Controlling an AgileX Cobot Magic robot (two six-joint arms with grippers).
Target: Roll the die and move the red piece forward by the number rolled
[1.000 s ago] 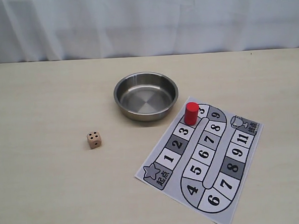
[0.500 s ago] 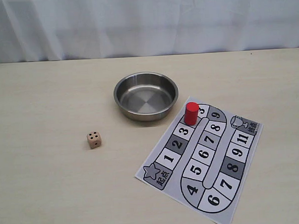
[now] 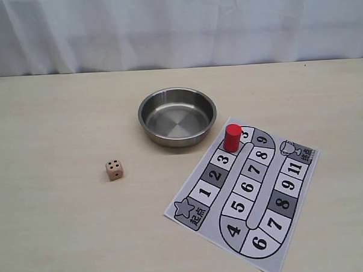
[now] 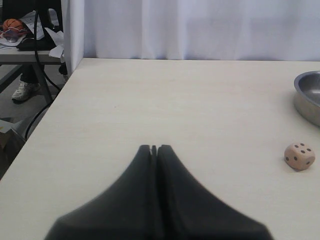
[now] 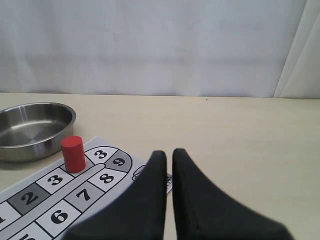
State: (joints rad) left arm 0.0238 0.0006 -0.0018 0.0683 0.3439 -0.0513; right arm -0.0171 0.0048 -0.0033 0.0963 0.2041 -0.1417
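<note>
The die (image 3: 114, 169), a tan wooden cube with four pips up, lies on the bare table left of the printed game board (image 3: 244, 193). It also shows in the left wrist view, the die (image 4: 299, 156) lying well off to one side of my left gripper (image 4: 154, 148), which is shut and empty. The red piece (image 3: 232, 137) stands upright on the board square just past the first 3, beside its number. In the right wrist view the red piece (image 5: 73, 154) stands ahead of my right gripper (image 5: 169, 152), whose jaws sit close together with nothing between them. Neither gripper appears in the exterior view.
An empty steel bowl (image 3: 176, 90) sits left of the board's top corner, close to the red piece; the bowl's wall (image 5: 30, 145) shows in the right wrist view. A white curtain closes the table's far side. The table's side edge (image 4: 60, 90) shows in the left wrist view.
</note>
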